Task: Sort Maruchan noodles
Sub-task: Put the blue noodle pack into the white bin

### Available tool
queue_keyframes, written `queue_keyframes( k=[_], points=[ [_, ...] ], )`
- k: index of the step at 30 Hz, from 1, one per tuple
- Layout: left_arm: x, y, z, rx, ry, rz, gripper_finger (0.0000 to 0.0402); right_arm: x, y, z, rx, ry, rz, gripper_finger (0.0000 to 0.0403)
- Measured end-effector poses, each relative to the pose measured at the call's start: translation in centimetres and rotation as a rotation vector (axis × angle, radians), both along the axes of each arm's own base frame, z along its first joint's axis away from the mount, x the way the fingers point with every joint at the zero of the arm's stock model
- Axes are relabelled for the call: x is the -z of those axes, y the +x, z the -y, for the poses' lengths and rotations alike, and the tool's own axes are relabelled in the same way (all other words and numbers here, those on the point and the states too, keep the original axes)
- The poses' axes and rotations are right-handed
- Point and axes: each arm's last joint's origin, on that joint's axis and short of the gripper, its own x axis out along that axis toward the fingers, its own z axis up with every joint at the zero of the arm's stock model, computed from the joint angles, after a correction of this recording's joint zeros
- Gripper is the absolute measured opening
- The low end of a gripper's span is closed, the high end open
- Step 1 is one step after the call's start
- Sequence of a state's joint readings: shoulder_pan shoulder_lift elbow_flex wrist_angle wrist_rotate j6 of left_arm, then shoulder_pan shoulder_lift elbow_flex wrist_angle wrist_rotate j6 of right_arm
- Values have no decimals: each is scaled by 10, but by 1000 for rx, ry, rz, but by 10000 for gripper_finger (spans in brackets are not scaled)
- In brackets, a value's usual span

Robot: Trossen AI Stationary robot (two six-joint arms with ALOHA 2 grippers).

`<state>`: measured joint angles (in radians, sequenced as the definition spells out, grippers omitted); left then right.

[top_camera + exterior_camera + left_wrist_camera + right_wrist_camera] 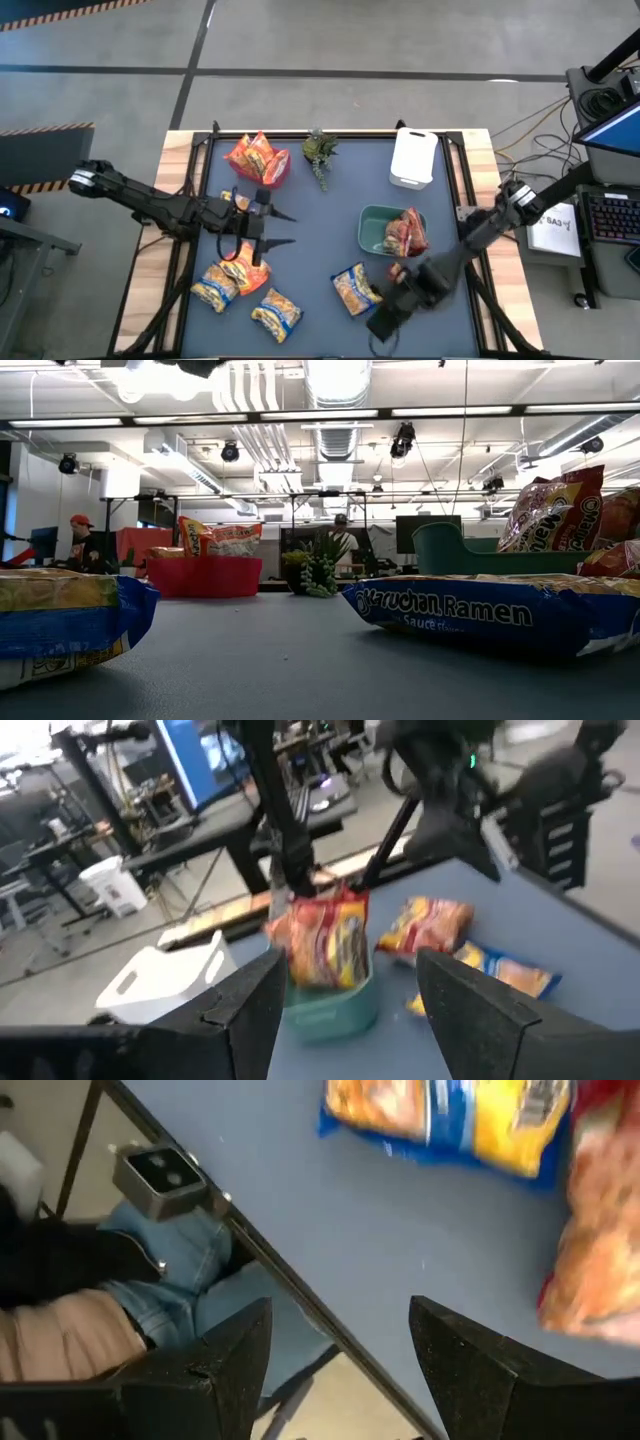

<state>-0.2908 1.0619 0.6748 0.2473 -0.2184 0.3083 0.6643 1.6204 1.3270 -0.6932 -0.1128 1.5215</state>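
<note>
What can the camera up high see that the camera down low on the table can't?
Only the high view shows both arms: the left gripper open over the table's left, the right gripper near the front edge, plus the white bin.

Only the low view shows the room behind, with people, and the words on the blue packet.

Both show the green bin with red packets, the red bin and the plant.

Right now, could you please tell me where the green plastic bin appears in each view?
High view: green plastic bin, right of centre, red packets inside.
Low view: right side, behind the blue ramen packet.
Left wrist view: centre.
Right wrist view: not in it.
Shared landmark: the white rectangular bin beside it.
</note>
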Motion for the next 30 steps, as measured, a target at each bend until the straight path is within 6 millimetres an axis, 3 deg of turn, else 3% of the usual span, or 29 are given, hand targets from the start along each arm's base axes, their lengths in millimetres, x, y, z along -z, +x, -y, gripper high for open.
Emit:
queue_keyframes(
  k=[4,9,18,30],
  points=[
    [-6,8,16,54,10,-22,208,7,-16,-30,41,17,49,224],
    [0,20,37,116,63,-141,208,10,-35,-45,130,-79,122,224],
    [9,45,68,175,138,-324,208,11,-26,-33,194,-160,177,224],
    [19,59,75,143,185,-399,208,12,-3,-8,228,-171,153,224]
  ],
)
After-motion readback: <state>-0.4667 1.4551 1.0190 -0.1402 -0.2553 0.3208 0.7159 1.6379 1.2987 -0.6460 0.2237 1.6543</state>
